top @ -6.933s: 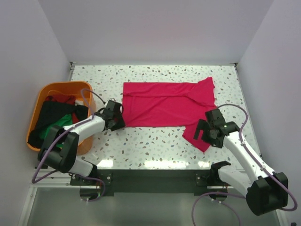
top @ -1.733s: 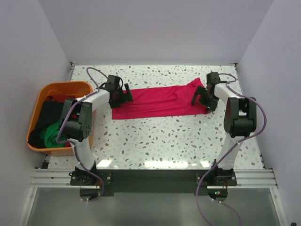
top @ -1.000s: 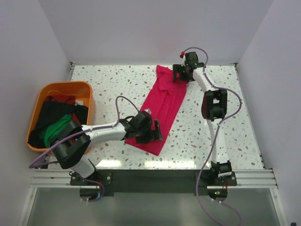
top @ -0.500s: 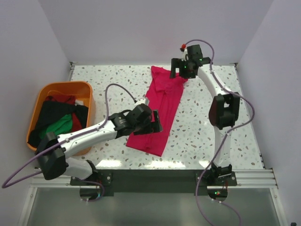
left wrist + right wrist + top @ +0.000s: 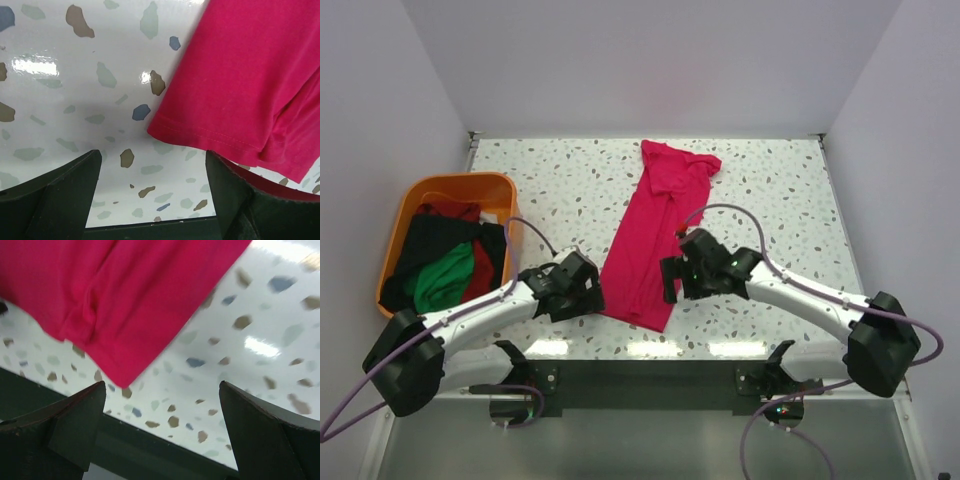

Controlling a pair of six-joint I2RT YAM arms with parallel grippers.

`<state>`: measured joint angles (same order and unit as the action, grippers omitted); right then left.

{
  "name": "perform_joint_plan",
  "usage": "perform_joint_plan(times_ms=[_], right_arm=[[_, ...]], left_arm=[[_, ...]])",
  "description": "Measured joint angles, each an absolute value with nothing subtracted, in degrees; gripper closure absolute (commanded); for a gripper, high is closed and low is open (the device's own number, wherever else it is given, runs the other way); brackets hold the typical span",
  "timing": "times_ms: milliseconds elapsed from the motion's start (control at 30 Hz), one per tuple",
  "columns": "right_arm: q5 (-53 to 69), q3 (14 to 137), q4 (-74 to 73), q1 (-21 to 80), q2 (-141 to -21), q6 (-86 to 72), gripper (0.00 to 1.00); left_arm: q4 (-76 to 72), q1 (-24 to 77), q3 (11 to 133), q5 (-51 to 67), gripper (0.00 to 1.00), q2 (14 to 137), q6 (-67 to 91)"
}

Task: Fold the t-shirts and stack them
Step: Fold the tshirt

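Observation:
The crimson-pink t-shirt [image 5: 650, 235] lies folded into a long narrow strip, running from the far middle of the table toward the near edge. My left gripper [image 5: 590, 295] stands open just left of its near hem, with bare table between the fingers. In the left wrist view the hem corner [image 5: 225, 100] lies just ahead of the open gripper [image 5: 152, 200]. My right gripper [image 5: 670, 280] is open at the strip's near right edge. In the right wrist view the shirt [image 5: 115, 300] sits above the empty gripper [image 5: 162, 425]. Green [image 5: 442, 280], black [image 5: 430, 240] and dark red [image 5: 445, 210] t-shirts lie in the tub.
The orange tub [image 5: 460, 184] stands at the table's left side, beside my left arm. White walls close the table on three sides. The dark front rail [image 5: 150, 450] of the table runs just below both grippers.
The right arm has swung from the shirt's far collar end to its near right edge. The left gripper has drawn back off the cloth to the left of the hem.

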<state>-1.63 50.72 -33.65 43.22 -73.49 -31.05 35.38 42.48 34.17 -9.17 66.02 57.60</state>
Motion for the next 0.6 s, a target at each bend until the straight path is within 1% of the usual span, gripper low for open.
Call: perform_joint_plan(times_ms=[33, 133, 233, 267, 300, 367, 400, 467, 500, 533, 567, 600], right_arm=[[-2.1, 49.0, -33.6, 45.9, -73.4, -32.6, 0.01], [-2.6, 46.4, -33.5, 53.3, -74.0, -36.2, 0.03], [-3.7, 46.3, -32.2, 57.3, -76.7, -38.7, 0.05], [-4.1, 46.4, -31.7, 58.2, -78.1, -39.3, 0.07], [-4.6, 46.4, -31.4, 59.0, -79.5, -39.9, 0.08], [-5.7, 46.7, -31.2, 60.6, -82.6, -41.1, 0.12], [-5.8, 46.8, -31.1, 61.1, -83.3, -41.3, 0.14], [-6.6, 47.2, -30.7, 61.8, -85.0, -42.0, 0.2], [-6.7, 47.4, -30.5, 61.9, -85.5, -42.2, 0.22], [-6.9, 47.5, -30.3, 61.9, -86.0, -42.4, 0.25], [-7.0, 47.6, -30.0, 61.9, -86.4, -42.5, 0.32], [-7.0, 47.8, -29.6, 62.0, -86.9, -42.6, 0.35]], left_arm=[[35.0, 42.4, 33.7, -9.0, 0.17, 66.2, 57.5], [33.3, 42.4, 33.0, -8.6, 0.25, 67.4, 57.5], [31.6, 42.4, 32.9, -8.7, 0.31, 69.4, 57.5], [31.2, 42.4, 33.0, -8.8, 0.32, 69.9, 57.5], [30.6, 42.4, 33.0, -9.0, 0.37, 70.1, 57.5], [29.7, 42.4, 33.2, -9.2, 0.41, 70.8, 57.5], [29.2, 42.4, 33.4, -9.3, 0.41, 71.2, 57.5], [27.7, 42.4, 33.7, -9.3, 0.48, 72.3, 57.5], [27.0, 42.4, 33.8, -9.3, 0.52, 72.8, 57.5], [26.3, 42.4, 34.0, -9.2, 0.61, 73.4, 57.5], [25.4, 42.4, 34.2, -9.1, 0.67, 74.1, 57.5], [24.7, 42.4, 34.3, -9.0, 0.78, 74.8, 57.4]])
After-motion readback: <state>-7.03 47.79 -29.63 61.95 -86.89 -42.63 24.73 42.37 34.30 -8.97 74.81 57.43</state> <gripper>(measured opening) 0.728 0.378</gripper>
